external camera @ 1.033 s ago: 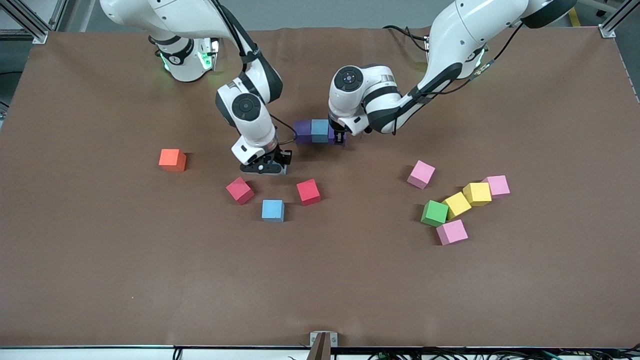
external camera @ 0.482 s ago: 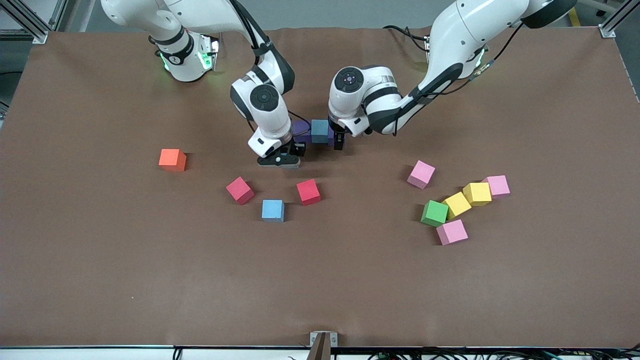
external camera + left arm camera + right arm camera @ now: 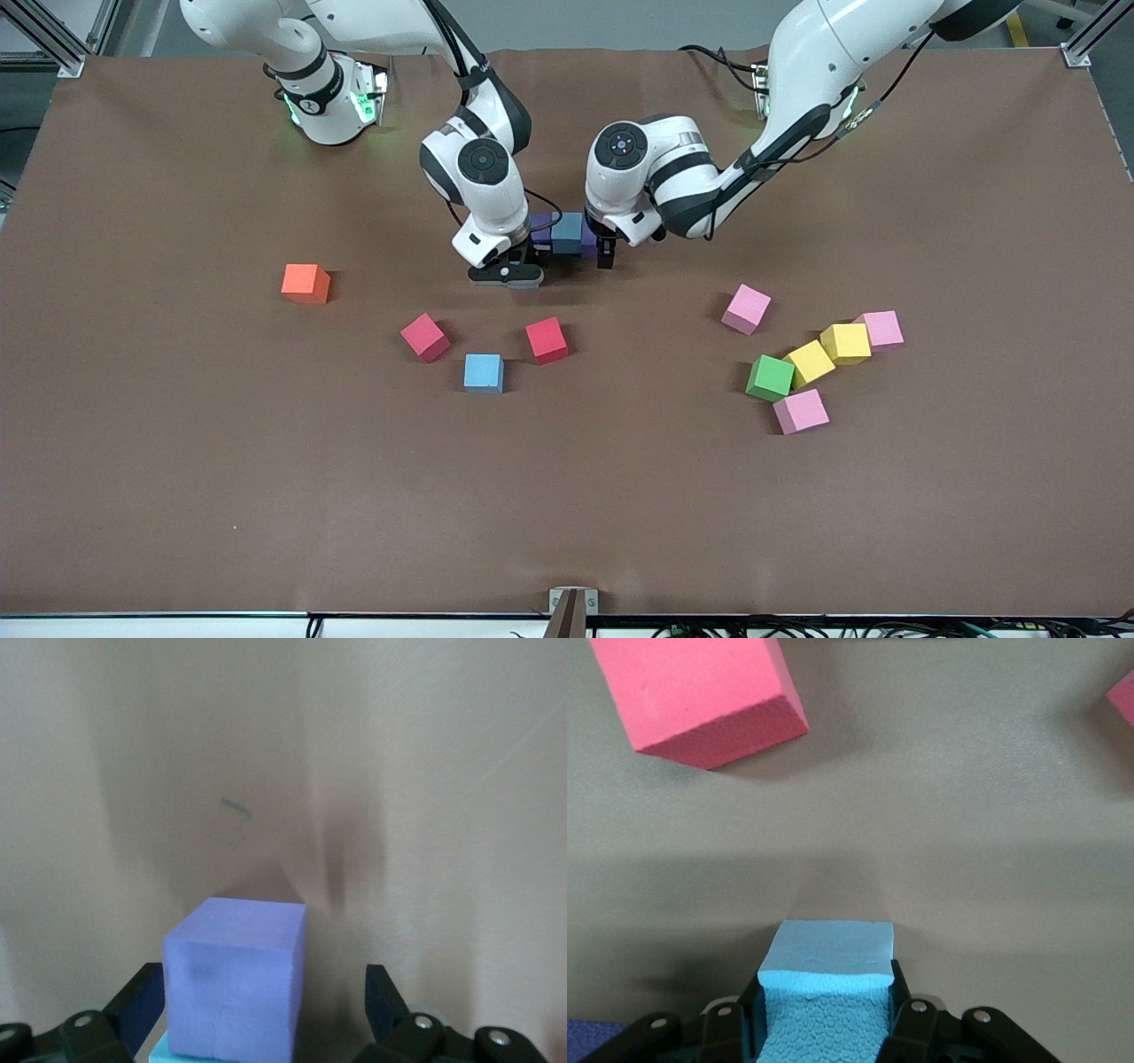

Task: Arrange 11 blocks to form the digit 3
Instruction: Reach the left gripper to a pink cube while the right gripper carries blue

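Foam cube [image 3: 826, 983], pebbled blue — right gripper [image 3: 824, 1014] clamped; left gripper [image 3: 266, 1010] fingers apart.

Place: a robotics lab, set up as a test cell.
Arms: two white robot arms [image 3: 478, 168] stood bolted along the far edge of the tabletop [image 3: 567, 496]; green status lights [image 3: 359, 105] glowed on one base.
Surface: the tabletop was covered edge to edge by a plain brown mat.
Frame: aluminium profile struts [image 3: 44, 35] rose at the far corners.
Wiring: loose black cables [image 3: 718, 62] ran at the far edge, and more hung along the near edge.
Props: plain coloured foam cubes [image 3: 802, 411] lay scattered as test pieces.
Mount: a small metal bracket [image 3: 572, 602] sat at the middle of the near edge.
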`<state>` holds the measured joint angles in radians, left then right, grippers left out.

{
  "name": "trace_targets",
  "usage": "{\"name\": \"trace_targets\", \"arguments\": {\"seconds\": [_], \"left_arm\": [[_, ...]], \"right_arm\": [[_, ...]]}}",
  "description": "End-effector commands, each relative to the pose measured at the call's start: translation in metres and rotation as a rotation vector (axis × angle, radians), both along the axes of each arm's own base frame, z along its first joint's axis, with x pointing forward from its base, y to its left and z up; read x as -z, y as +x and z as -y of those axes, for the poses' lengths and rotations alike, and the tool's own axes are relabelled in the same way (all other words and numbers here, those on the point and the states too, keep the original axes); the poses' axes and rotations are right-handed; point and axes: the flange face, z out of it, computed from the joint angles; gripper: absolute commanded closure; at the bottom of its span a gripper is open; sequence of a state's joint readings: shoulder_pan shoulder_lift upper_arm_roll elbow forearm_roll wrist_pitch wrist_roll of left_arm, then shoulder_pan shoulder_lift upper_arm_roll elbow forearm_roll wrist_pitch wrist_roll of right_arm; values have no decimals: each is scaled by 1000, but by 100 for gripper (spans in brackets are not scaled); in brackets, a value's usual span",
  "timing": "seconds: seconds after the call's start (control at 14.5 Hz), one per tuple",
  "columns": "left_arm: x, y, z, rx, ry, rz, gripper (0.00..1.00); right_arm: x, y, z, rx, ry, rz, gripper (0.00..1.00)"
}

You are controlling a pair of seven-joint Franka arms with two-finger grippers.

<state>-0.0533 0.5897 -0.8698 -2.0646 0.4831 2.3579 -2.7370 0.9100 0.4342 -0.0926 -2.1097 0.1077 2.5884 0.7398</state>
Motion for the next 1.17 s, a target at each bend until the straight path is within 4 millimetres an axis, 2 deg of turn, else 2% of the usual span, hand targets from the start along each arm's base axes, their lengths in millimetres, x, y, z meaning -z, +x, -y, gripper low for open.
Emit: {"name": "trace_targets", "arguments": {"seconds": [0.0,0.21,0.55,0.83,1.1], "left_arm": [[-38,14,-17,-51,34,61,0],[-58,44,-42,-9,25,106,0],[-78,100,-107,129,11,132,0],[-69,130,-167,336,26,94,0],[-56,143,-212,448,23,70,0]], "right_arm": [[17,-3,-20,19,-8,-6,81],[17,2,-30,15,-37,-37,81],[18,1,-33,14,-50,-50,81],[18,-2,-34,18,-48,-53,81],[19,-6,-38,25,-36,-57,81]]}}
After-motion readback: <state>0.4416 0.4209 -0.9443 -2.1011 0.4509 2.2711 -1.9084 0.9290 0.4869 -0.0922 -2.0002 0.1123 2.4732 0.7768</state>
